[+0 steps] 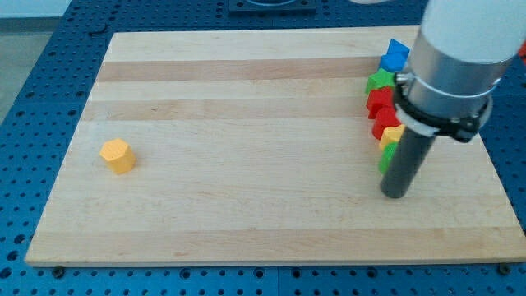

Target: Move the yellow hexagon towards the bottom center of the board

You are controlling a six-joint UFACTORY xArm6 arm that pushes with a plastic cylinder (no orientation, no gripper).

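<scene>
The yellow hexagon [117, 155] lies alone on the wooden board [246, 181] near the view's left edge, at mid height. My tip [395, 194] rests on the board at the view's right, far from the hexagon. It stands just below and beside a column of blocks: two blue blocks [396, 55] at the top, a green block [380, 80], two red blocks [380, 102] [385, 122], a small yellow block [392, 134] and a green block [384, 157] at the bottom. The arm hides the right sides of these blocks.
The arm's wide white and grey body [457, 57] fills the view's upper right above the block column. The board lies on a blue perforated table [33, 82].
</scene>
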